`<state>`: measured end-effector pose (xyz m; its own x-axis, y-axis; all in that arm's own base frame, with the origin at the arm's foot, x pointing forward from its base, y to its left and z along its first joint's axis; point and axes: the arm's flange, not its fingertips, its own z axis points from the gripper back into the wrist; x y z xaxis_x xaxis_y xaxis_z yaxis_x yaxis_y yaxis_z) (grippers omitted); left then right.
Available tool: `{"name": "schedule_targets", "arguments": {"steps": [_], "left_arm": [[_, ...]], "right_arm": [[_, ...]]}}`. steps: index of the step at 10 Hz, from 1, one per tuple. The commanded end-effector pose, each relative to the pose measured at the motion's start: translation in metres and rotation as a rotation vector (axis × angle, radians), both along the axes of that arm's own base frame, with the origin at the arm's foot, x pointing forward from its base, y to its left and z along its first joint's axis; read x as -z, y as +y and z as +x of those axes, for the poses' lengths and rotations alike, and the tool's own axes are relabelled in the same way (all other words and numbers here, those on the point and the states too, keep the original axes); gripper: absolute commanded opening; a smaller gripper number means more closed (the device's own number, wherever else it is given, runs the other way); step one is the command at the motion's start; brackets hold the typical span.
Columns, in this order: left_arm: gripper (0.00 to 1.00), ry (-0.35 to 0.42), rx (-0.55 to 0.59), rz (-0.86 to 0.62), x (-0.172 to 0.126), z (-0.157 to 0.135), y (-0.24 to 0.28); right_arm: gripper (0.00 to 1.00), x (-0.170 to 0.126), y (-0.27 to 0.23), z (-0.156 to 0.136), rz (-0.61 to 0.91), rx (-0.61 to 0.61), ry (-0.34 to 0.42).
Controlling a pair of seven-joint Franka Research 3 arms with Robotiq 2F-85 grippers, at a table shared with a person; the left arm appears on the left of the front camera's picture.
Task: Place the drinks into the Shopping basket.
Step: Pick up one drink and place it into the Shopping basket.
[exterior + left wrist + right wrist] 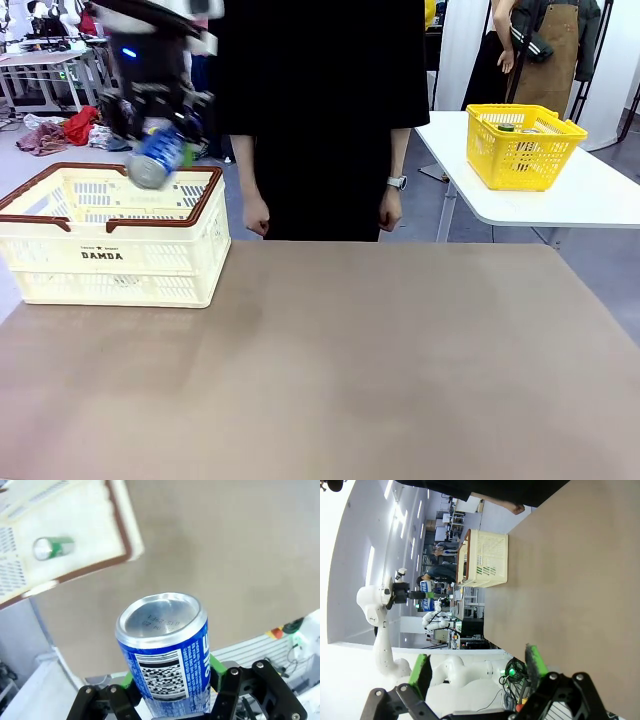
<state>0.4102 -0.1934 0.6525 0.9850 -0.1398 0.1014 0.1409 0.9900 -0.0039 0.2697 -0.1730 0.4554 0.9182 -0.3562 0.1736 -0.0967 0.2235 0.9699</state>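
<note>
The drink in play was a slim blue can (165,650) with white lettering, a black-and-white code patch on its side and a silver end stamped with small dark print. The left gripper (170,680) was clamped on it: the can's body sat between the two green pads, and its silver end pointed away from the wrist, past the fingertips. In the front view the same can (157,155) hung tilted in the air under the left gripper (165,135), seen over the right part of the open top of the Shopping basket (110,270), a cream basket with a brown rim standing on the brown table (350,350). In the left wrist view a green can (52,547) lay on its side on the basket's floor. The right gripper (479,660) stood wide apart with nothing between its pads.
</note>
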Motion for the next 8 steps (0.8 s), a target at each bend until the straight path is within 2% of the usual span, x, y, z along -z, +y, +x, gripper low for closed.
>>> {"name": "schedule_targets", "arguments": {"steps": [1,2,4,6,7,8], "left_arm": [[0.00,-0.117,-0.087,-0.038,0.001,0.004,0.050],[0.00,-0.134,-0.174,-0.033,0.016,0.014,0.069],[0.00,-0.127,-0.203,-0.068,0.048,0.031,0.086],[0.00,-0.107,-0.255,-0.109,0.060,0.043,0.097],[0.00,-0.040,-0.371,-0.181,0.056,0.047,0.097],[0.00,-0.095,-0.219,-0.066,0.067,0.046,0.098]], "right_arm": [[1.00,-0.003,0.000,0.002,0.014,0.003,-0.022],[1.00,-0.003,0.000,0.002,0.014,0.003,-0.022],[1.00,-0.003,0.000,0.002,0.014,0.003,-0.022],[1.00,-0.003,0.000,0.002,0.014,0.003,-0.022],[1.00,-0.003,0.000,0.002,0.014,0.003,-0.022],[1.00,-0.003,0.000,0.002,0.014,0.003,-0.022]]}}
